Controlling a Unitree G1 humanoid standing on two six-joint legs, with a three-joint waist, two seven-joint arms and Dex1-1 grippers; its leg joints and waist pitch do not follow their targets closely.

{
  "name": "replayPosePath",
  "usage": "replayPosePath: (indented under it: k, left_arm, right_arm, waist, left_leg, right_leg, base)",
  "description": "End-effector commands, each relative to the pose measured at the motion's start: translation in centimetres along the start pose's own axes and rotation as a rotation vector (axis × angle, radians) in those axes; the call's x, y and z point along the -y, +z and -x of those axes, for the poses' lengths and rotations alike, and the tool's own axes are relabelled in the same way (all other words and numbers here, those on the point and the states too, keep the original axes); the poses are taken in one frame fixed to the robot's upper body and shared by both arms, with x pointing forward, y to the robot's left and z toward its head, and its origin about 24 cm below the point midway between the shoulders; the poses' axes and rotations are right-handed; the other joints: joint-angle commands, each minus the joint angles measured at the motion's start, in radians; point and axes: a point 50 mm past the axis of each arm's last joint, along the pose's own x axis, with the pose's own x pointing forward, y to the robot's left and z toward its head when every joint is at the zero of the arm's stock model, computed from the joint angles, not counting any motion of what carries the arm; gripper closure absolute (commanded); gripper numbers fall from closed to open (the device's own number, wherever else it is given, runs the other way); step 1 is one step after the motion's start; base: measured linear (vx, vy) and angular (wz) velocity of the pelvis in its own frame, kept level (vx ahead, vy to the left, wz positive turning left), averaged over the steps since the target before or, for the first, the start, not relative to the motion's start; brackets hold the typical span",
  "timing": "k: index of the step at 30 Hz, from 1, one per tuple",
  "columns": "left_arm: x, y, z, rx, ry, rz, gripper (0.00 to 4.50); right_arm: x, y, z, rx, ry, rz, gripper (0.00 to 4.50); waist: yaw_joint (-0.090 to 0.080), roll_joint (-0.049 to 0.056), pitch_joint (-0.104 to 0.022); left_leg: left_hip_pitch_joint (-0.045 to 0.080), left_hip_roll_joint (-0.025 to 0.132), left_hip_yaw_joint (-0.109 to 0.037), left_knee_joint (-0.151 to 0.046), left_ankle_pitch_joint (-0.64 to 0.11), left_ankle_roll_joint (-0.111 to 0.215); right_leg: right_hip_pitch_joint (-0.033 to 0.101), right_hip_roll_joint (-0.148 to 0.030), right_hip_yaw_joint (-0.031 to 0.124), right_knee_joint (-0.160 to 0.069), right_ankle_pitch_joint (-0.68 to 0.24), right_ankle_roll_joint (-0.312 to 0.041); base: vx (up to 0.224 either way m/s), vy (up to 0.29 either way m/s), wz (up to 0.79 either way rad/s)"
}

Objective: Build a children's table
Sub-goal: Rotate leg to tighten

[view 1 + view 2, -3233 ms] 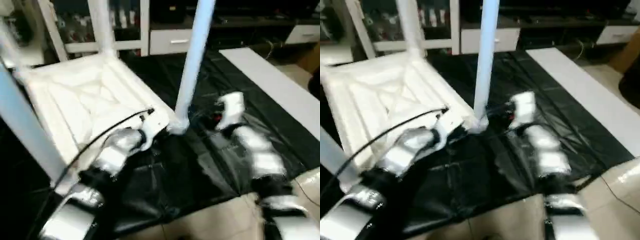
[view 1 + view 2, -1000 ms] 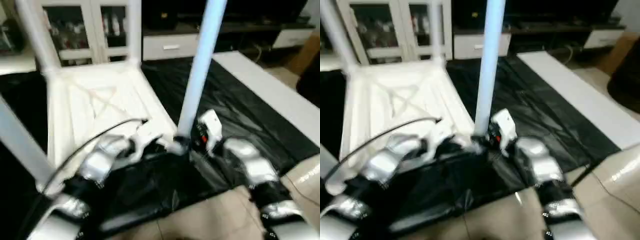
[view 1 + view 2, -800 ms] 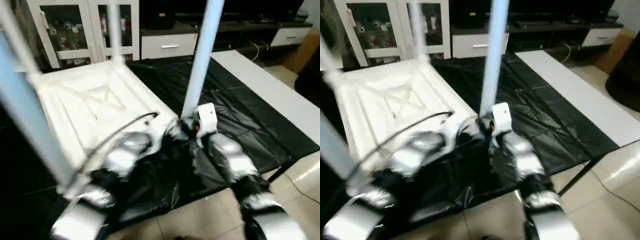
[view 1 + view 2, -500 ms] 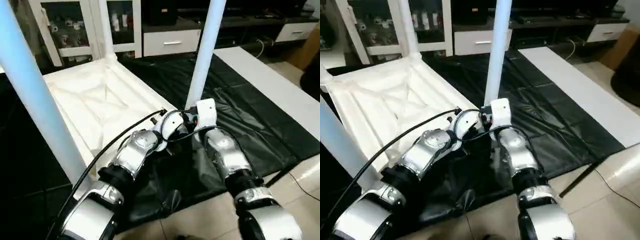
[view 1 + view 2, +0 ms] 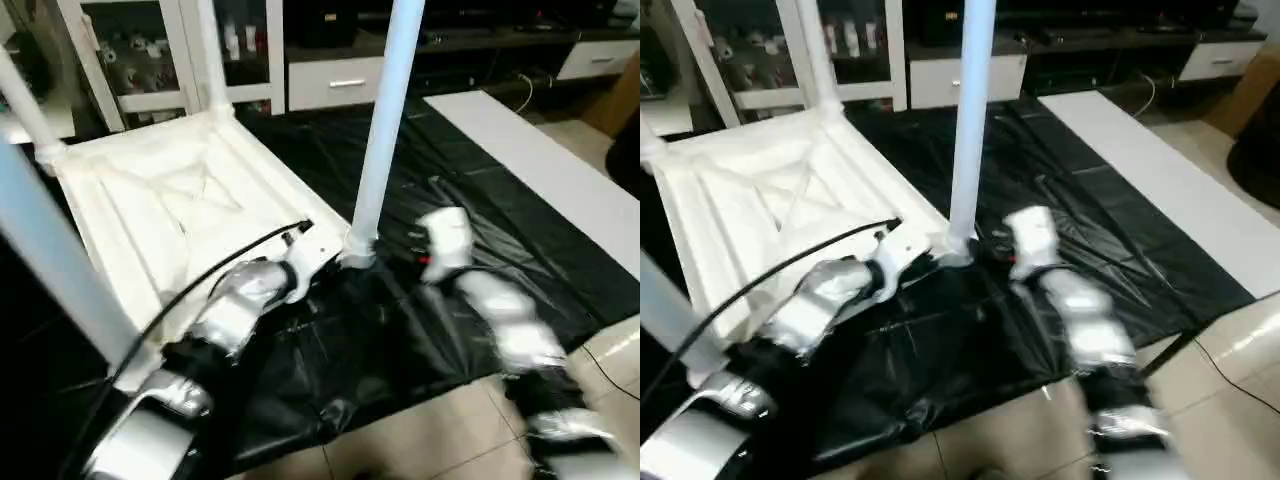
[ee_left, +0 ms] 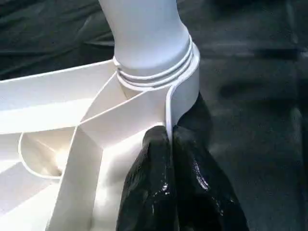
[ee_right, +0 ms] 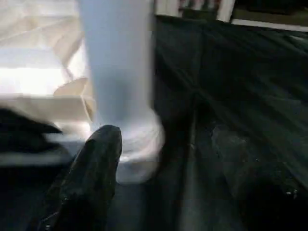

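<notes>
left gripper (image 6: 168, 159) clamps tabletop (image 5: 150, 215) rim to steady it | right gripper (image 7: 154, 192) parted beside leg (image 5: 385, 120) (we judge it seated), holding nothing

right gripper (image 5: 1012, 243) pulled back off near leg (image 5: 382, 120), now just beside it | jaws went wider | left gripper (image 6: 169, 144) stayed pinched on tabletop (image 5: 150, 200) rim

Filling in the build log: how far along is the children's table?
Mostly done. The tabletop lies upside down on the black sheet with four legs standing in its corner sockets. In hand: the left gripper pinches the rim beside the near leg; the right gripper is beside that leg. Left: checking tightness and flipping it upright.
</notes>
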Motion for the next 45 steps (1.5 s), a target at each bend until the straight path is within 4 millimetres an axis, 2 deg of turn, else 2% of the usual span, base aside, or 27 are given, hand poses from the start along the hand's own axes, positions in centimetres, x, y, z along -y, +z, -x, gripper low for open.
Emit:
replayPosePath:
  k: [1,2,4,5,6,8,10,12,13,14,17,20,22,24,25,29,30,32,33,39,40,42,45]
  left_arm:
    - [1.0,-2.5,0.5,-0.100,-0.101,0.015,4.50]
    - [1.1,-2.8,0.8,-0.121,-0.137,0.017,4.50]
    - [1.3,-3.0,1.1,-0.136,-0.189,-0.001,4.50]
    - [1.5,-3.1,1.4,-0.137,-0.233,-0.005,4.50]
    - [1.7,-3.1,1.7,-0.134,-0.282,-0.010,4.50]
    - [1.9,-3.2,1.9,-0.139,-0.319,-0.007,4.50]
    - [2.5,-3.1,2.4,-0.135,-0.399,-0.012,4.50]
    - [2.6,-3.1,2.5,-0.131,-0.417,-0.009,4.50]
    - [3.0,-2.9,2.7,-0.120,-0.469,-0.014,4.50]
    - [3.0,-2.9,2.7,-0.120,-0.469,-0.014,4.50]
    - [3.7,-2.5,3.4,-0.099,-0.579,-0.028,4.50]
    - [4.2,-2.4,3.9,-0.102,-0.645,-0.052,4.50]
    - [4.3,-2.5,4.1,-0.114,-0.666,-0.062,4.50]
    - [4.3,-2.5,4.2,-0.119,-0.665,-0.065,4.50]
    - [4.2,-2.6,4.2,-0.130,-0.656,-0.068,4.50]
    - [4.1,-2.7,4.2,-0.133,-0.651,-0.065,4.50]
    - [4.1,-2.7,4.2,-0.133,-0.651,-0.065,4.50]
    - [4.1,-2.7,4.3,-0.136,-0.652,-0.064,4.50]
    - [4.1,-2.7,4.3,-0.137,-0.652,-0.063,4.50]
    - [4.2,-2.7,4.2,-0.137,-0.648,-0.060,4.50]
    - [4.2,-2.7,4.2,-0.138,-0.647,-0.059,4.50]
    - [4.2,-2.7,4.2,-0.138,-0.647,-0.058,4.50]
    - [4.2,-2.7,4.2,-0.141,-0.647,-0.056,4.50]
  right_arm:
    - [0.2,0.6,1.1,0.003,0.107,0.010,0.88]
    - [0.4,0.5,2.0,-0.019,0.175,0.036,0.80]
    - [0.8,0.4,3.2,-0.053,0.257,0.054,0.62]
    - [0.9,0.3,3.9,-0.078,0.317,0.062,0.54]
    - [1.1,0.2,4.5,-0.100,0.359,0.063,0.54]
    - [1.2,0.2,4.8,-0.114,0.392,0.059,0.32]
    - [1.1,0.6,5.0,-0.123,0.470,0.036,0.17]
    - [0.9,0.7,5.0,-0.124,0.491,0.032,0.04]
    - [0.4,0.7,4.6,-0.143,0.541,0.046,0.04]
    - [0.4,0.7,4.6,-0.143,0.541,0.046,0.04]
    - [-0.1,0.6,3.9,-0.178,0.583,0.120,0.04]
    - [-0.6,0.8,3.2,-0.188,0.633,0.148,0.04]
    - [-1.0,1.0,2.7,-0.197,0.668,0.174,0.04]
    - [-1.2,1.0,2.5,-0.204,0.688,0.182,0.04]
    - [-1.5,1.1,2.2,-0.207,0.730,0.175,0.04]
    - [-1.8,1.1,2.1,-0.201,0.768,0.178,0.04]
    - [-1.8,1.1,2.1,-0.201,0.770,0.178,0.20]
    - [-2.1,1.2,1.9,-0.202,0.809,0.170,0.20]
    - [-2.1,1.2,1.9,-0.204,0.816,0.167,0.41]
    - [-2.2,1.1,1.6,-0.212,0.831,0.167,0.73]
    - [-2.3,1.0,1.5,-0.212,0.835,0.166,0.95]
    - [-2.4,1.0,1.4,-0.211,0.837,0.166,1.02]
    - [-2.5,0.9,1.2,-0.211,0.842,0.158,1.38]
  waist:
    - [0.004,-0.002,-0.057]
    - [0.004,-0.004,-0.055]
    - [0.010,-0.004,-0.055]
    - [0.010,-0.005,-0.057]
    - [0.010,-0.005,-0.057]
    - [0.008,-0.006,-0.055]
    - [0.009,-0.004,-0.055]
    - [0.010,-0.004,-0.054]
    - [0.013,-0.009,-0.056]
    - [0.016,-0.006,-0.054]
    - [0.025,-0.009,-0.055]
    - [0.034,-0.007,-0.055]
    - [0.040,-0.009,-0.058]
    - [0.045,-0.007,-0.057]
    - [0.045,-0.010,-0.058]
    - [0.047,-0.013,-0.057]
    - [0.048,-0.012,-0.058]
    - [0.046,-0.015,-0.059]
    - [0.047,-0.016,-0.058]
    - [0.046,-0.017,-0.057]
    - [0.046,-0.018,-0.058]
    - [0.046,-0.018,-0.058]
    - [0.047,-0.019,-0.059]
  left_leg:
    - [0.000,0.031,-0.003,-0.079,-0.302,0.063]
    - [-0.004,0.030,-0.005,-0.081,-0.312,0.065]
    - [0.005,0.034,-0.002,-0.078,-0.313,0.069]
    - [0.000,0.034,-0.004,-0.078,-0.306,0.074]
    - [0.000,0.034,-0.004,-0.078,-0.306,0.074]
    - [-0.002,0.035,-0.003,-0.077,-0.298,0.080]
    - [0.001,0.036,-0.004,-0.078,-0.303,0.078]
    - [0.002,0.036,-0.003,-0.078,-0.300,0.076]
    - [0.005,0.037,-0.003,-0.077,-0.295,0.071]
    - [0.006,0.038,-0.001,-0.078,-0.292,0.070]
    - [0.009,0.039,0.000,-0.078,-0.276,0.062]
    - [0.018,0.041,0.004,-0.077,-0.268,0.056]
    - [0.014,0.041,0.006,-0.077,-0.235,0.061]
    - [0.015,0.040,0.008,-0.076,-0.221,0.064]
    - [0.013,0.039,0.007,-0.076,-0.216,0.065]
    - [0.012,0.039,0.007,-0.076,-0.224,0.061]
    - [0.012,0.039,0.006,-0.075,-0.221,0.061]
    - [0.011,0.038,0.007,-0.074,-0.215,0.064]
    - [0.010,0.038,0.007,-0.074,-0.219,0.065]
    - [0.010,0.037,0.006,-0.073,-0.235,0.054]
    - [0.011,0.037,0.006,-0.073,-0.233,0.053]
    - [0.011,0.037,0.006,-0.073,-0.232,0.053]
    - [0.011,0.037,0.006,-0.072,-0.229,0.053]
  right_leg:
    - [0.049,-0.040,0.031,-0.062,-0.324,-0.207]
    - [0.054,-0.040,0.028,-0.064,-0.350,-0.201]
    - [0.046,-0.043,0.032,-0.067,-0.356,-0.206]
    - [0.052,-0.043,0.030,-0.064,-0.344,-0.212]
    - [0.052,-0.043,0.030,-0.064,-0.344,-0.212]
    - [0.052,-0.042,0.031,-0.060,-0.333,-0.226]
    - [0.050,-0.044,0.031,-0.061,-0.351,-0.228]
    - [0.048,-0.044,0.031,-0.062,-0.355,-0.227]
    - [0.047,-0.044,0.030,-0.061,-0.356,-0.229]
    - [0.043,-0.044,0.033,-0.062,-0.353,-0.231]
    - [0.043,-0.044,0.034,-0.057,-0.338,-0.234]
    - [0.037,-0.042,0.037,-0.052,-0.310,-0.242]
    - [0.044,-0.042,0.038,-0.046,-0.276,-0.243]
    - [0.043,-0.042,0.039,-0.045,-0.259,-0.245]
    - [0.046,-0.042,0.038,-0.042,-0.255,-0.248]
    - [0.048,-0.044,0.040,-0.045,-0.286,-0.234]
    - [0.048,-0.044,0.040,-0.044,-0.283,-0.234]
    - [0.049,-0.044,0.040,-0.042,-0.276,-0.237]
    - [0.048,-0.044,0.040,-0.043,-0.286,-0.235]
    - [0.046,-0.043,0.041,-0.044,-0.317,-0.226]
    - [0.046,-0.043,0.041,-0.043,-0.315,-0.226]
    - [0.045,-0.042,0.041,-0.042,-0.311,-0.228]
    - [0.046,-0.042,0.041,-0.041,-0.302,-0.231]
  base:
    - [0.000,0.000,0.00]
    - [0.000,0.000,0.00]
    - [0.000,0.000,0.00]
    - [0.000,0.000,0.00]
    - [0.000,0.000,0.00]
    - [0.000,0.000,0.00]
    - [0.000,0.000,0.00]
    - [0.000,0.000,0.00]
    - [0.000,0.000,0.00]
    - [0.000,0.000,0.00]
    - [0.000,0.000,0.00]
    - [0.000,0.000,0.00]
    - [0.000,0.000,0.00]
    - [0.000,0.000,0.00]
    - [0.000,0.000,0.00]
    - [0.000,0.000,0.00]
    - [0.000,0.000,0.00]
    - [0.000,0.000,0.00]
    - [0.000,0.000,0.00]
    - [0.000,0.000,0.00]
    - [0.000,0.000,0.00]
    - [0.000,0.000,0.00]
    - [0.000,0.000,0.00]
